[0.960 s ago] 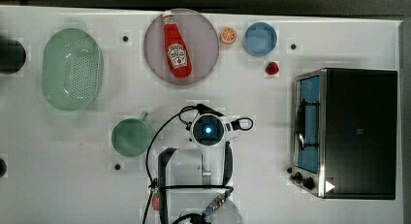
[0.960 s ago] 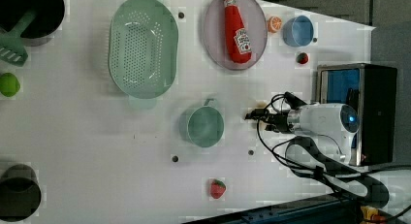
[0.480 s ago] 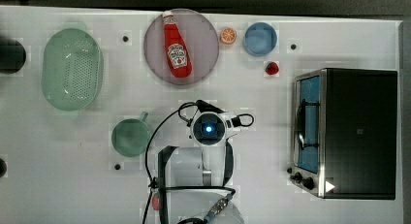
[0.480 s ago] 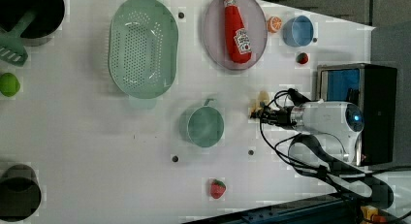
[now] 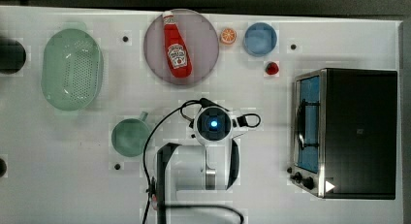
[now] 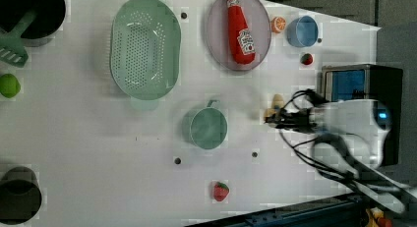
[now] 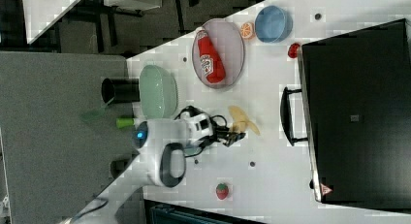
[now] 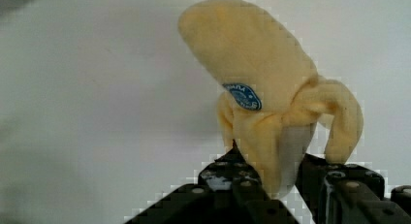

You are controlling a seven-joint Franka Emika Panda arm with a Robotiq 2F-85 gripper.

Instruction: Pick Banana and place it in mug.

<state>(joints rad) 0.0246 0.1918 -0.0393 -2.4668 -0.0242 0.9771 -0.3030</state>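
The pale yellow banana [image 8: 261, 88] with a blue sticker sticks out from between my gripper's [image 8: 271, 170] black fingers, which are shut on its peeled lower end. In the left view the banana [image 6: 276, 105] sits at the gripper [image 6: 269, 120] tip, to the left view's right of the teal mug [image 6: 204, 128]. The right view shows the banana [image 7: 242, 120] just beyond the gripper [image 7: 237, 135]. In the top view the arm's wrist covers the banana, and the mug [image 5: 130, 136] stands to the top view's left of the wrist, apart from it.
A ketchup bottle [image 5: 175, 52] lies on a purple plate [image 5: 203, 35]. The pale green colander [image 5: 71, 69], the blue bowl [image 5: 260, 39], an orange slice [image 5: 228, 36] and a toaster oven [image 5: 346, 132] ring the work area. A strawberry [image 6: 221, 191] lies near the table's edge.
The jaws, wide a second ago, have closed on the banana. The hand has shifted slightly toward the left view's right.
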